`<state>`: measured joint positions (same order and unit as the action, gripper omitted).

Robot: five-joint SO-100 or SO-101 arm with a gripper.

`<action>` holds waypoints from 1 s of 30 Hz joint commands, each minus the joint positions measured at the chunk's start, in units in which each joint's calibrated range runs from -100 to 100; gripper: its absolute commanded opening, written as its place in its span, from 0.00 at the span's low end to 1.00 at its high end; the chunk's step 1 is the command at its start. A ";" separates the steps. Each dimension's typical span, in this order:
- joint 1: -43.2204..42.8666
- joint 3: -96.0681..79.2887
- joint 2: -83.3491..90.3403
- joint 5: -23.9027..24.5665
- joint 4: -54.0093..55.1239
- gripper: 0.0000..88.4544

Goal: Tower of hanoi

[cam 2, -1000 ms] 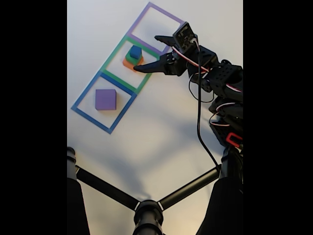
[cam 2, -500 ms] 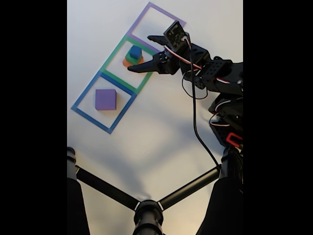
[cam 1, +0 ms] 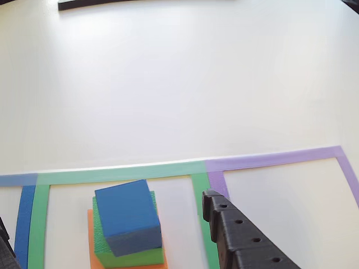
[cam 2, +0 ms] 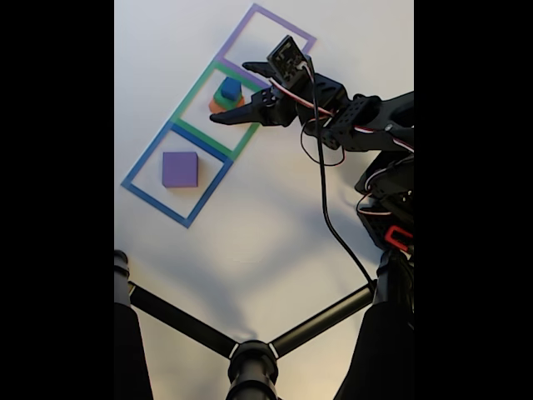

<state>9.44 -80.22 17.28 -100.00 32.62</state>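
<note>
The arm is matte black plastic. Red and white wires and a black cable trail along it. The tool has a finger with small round holes.

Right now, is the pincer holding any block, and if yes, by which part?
Nothing is held. The pincer is open, its fingers reaching on either side of the blue block that tops the stack, not closed on it.
</note>
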 commanded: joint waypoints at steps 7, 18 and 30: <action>-1.85 3.85 -3.01 0.00 3.28 0.50; -3.45 3.21 -3.25 0.00 3.36 0.43; -3.68 1.76 -3.25 0.00 3.36 0.36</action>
<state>6.34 -78.33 13.49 -100.00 34.69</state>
